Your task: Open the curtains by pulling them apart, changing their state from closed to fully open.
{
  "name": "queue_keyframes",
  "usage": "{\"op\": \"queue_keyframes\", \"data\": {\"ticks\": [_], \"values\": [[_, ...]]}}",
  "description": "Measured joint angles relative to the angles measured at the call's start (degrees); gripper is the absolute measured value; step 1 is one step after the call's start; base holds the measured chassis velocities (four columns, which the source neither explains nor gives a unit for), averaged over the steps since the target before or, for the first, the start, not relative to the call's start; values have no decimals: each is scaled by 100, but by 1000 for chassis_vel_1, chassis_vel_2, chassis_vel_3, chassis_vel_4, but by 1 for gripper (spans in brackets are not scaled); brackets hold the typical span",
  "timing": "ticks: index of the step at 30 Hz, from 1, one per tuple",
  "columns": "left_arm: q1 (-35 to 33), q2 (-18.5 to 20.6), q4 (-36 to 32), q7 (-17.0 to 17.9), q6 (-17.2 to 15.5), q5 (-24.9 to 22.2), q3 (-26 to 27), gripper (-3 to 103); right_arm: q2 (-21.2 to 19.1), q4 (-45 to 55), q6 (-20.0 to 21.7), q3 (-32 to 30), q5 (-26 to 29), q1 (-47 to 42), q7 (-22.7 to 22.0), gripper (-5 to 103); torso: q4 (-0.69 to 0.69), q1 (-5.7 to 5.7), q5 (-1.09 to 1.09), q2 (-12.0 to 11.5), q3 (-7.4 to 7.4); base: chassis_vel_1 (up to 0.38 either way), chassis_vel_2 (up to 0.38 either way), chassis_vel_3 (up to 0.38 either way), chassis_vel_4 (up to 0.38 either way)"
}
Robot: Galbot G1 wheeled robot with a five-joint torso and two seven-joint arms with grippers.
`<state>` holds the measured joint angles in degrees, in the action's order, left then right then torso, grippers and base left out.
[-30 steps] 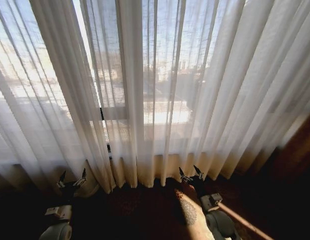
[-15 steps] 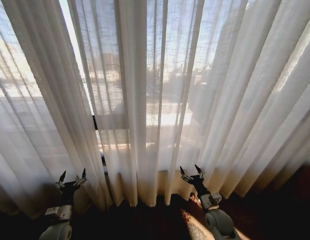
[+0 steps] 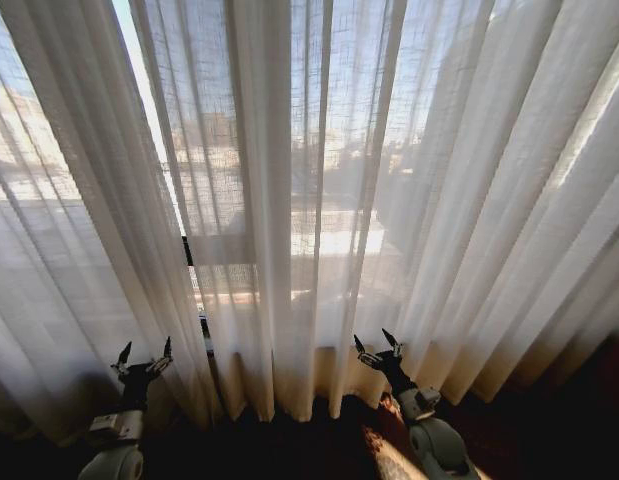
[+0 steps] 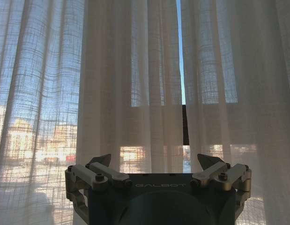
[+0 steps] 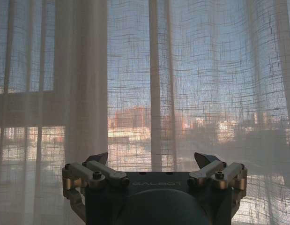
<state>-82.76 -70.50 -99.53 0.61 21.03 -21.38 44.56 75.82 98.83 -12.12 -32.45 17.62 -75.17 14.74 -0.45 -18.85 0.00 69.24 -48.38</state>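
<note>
The curtains [image 3: 319, 180] fill the head view from edge to edge — sheer white pleated panels hanging down to a dark floor [image 3: 289, 450], cream-toned near the hem, with daylight and blurred buildings showing through the weave. They hang nearly closed: a narrow slit between two panels sits left of centre, where a dark window frame [image 3: 187, 250] shows through. In the left wrist view that same slit [image 4: 181, 70] runs down the fabric, with a strip of sky in it and the dark frame lower down.

The left arm [image 3: 114, 445] rises from the bottom edge on the left, the right arm [image 3: 434, 440] from the bottom edge right of centre, both reaching toward the foot of the fabric.

The left gripper [image 3: 142, 356] sits low in front of the left panels, near the hem. Its jaws stand wide apart and hold nothing; in its wrist view [image 4: 154, 161] the two fingertips [image 4: 100, 159] point at the curtain with bare cloth between them, and whether they touch it cannot be told.

The right gripper [image 3: 377, 348] is low in front of the panels right of centre, just above the hem. Its jaws are also spread wide and empty — in its wrist view [image 5: 152, 159] the fingertips [image 5: 205, 158] face the fabric with a pleat running between them, not clamped.
</note>
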Motion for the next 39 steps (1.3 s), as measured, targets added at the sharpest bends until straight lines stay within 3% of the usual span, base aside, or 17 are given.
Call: {"op": "queue_keyframes", "data": {"ticks": [4,16,21,25,36,39], "values": [[2,0,0,0,0,0,0,100,-1,-80,-4,78,13,144,-315,100,0,-3,0,-1,0,-212,190,214,-196],[3,0,0,0,0,0,-1,100,-136,-648,46,301,-201,851,-648,100,-1,1,-1,-1,2,-84,86,85,-90],[0,0,0,0,0,0,-1,100,-251,-1167,72,603,-233,1445,-929,100,0,5,0,3,2,34,-56,-34,66],[2,0,0,0,0,0,-1,100,-259,-1778,105,1038,45,2027,-1191,100,-1,-7,-2,-3,-2,2,-13,2,6],[2,0,0,0,0,0,-1,100,-54,-2398,79,1413,5,2612,-1180,100,0,-2,0,-2,0,0,0,0,0],[2,0,0,0,0,0,-1,100,-19,-2403,37,1425,-1,2579,-1157,85,0,-3,0,-2,-1,0,0,0,0]]}}
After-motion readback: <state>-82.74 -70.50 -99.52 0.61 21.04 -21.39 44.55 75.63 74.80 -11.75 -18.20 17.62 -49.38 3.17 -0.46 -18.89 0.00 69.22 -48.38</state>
